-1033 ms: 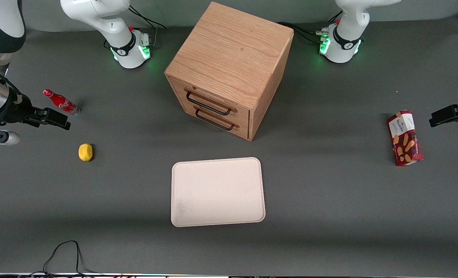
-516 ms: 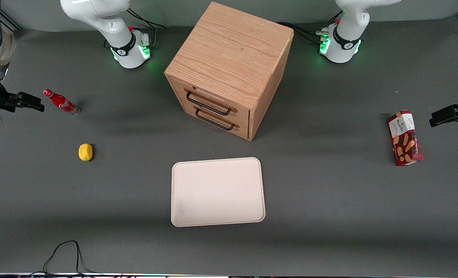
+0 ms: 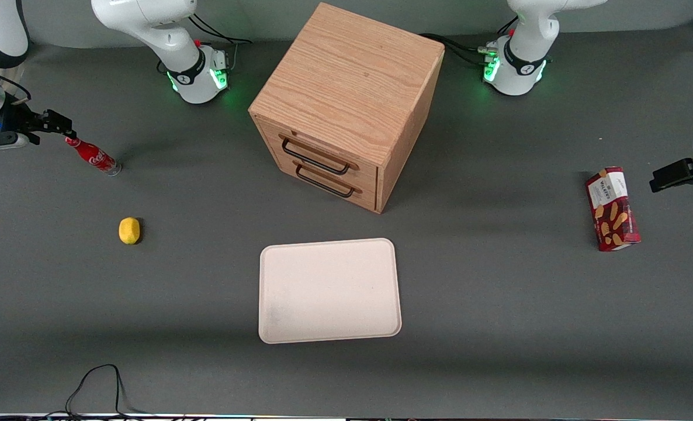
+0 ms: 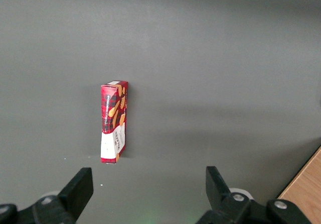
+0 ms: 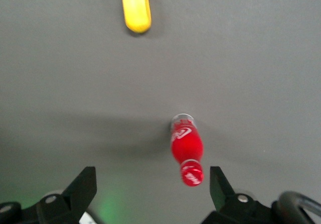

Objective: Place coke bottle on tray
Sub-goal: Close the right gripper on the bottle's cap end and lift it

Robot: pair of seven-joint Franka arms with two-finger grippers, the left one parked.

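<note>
A dark grey matte table [image 3: 498, 327] fills the scene, evenly lit with soft shadows. A wooden two-drawer cabinet [image 3: 346, 105] stands near its middle, and a black cable [image 3: 98, 386] loops at the edge nearest the front camera.

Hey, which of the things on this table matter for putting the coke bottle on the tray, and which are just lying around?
Needed: coke bottle, tray, gripper open above the bottle.
Lying about: yellow lemon, biscuit box, wooden drawer cabinet.
</note>
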